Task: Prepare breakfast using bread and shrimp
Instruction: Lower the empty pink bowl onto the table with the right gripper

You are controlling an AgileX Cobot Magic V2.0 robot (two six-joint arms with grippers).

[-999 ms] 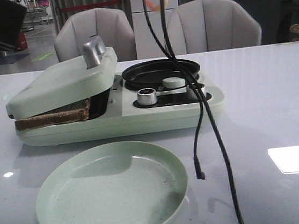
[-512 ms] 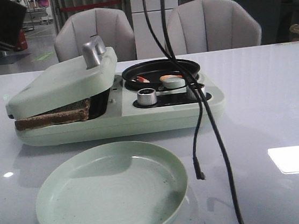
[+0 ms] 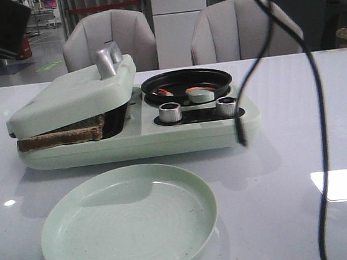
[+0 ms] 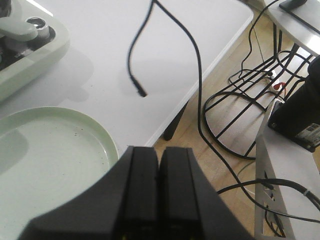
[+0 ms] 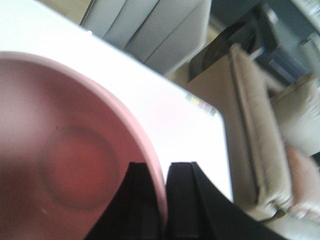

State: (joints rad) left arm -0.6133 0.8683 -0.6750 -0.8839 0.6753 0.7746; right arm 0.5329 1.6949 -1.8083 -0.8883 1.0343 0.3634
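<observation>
My right claw (image 5: pixel 162 200) pinched the rim of the pink bowl (image 5: pixel 65 165), which looked empty from the wrist view, while the left claw (image 4: pixel 159 200) hung pressed together over the edge of the green plate (image 3: pixel 128 220) on the counter (image 3: pixel 310 120). The shrimp (image 3: pixel 164 92) lay in the black pan (image 3: pixel 186 81) of the breakfast maker (image 3: pixel 143 139); the bread (image 3: pixel 61 135) sat toasted under its tilted lid (image 3: pixel 72 97). A dangling black cable (image 3: pixel 317 151) (its loose end just by the knobs (image 3: pixel 171 112)) could, I judged, snag the appliance or drag across the plate if my arm swung wide.
</observation>
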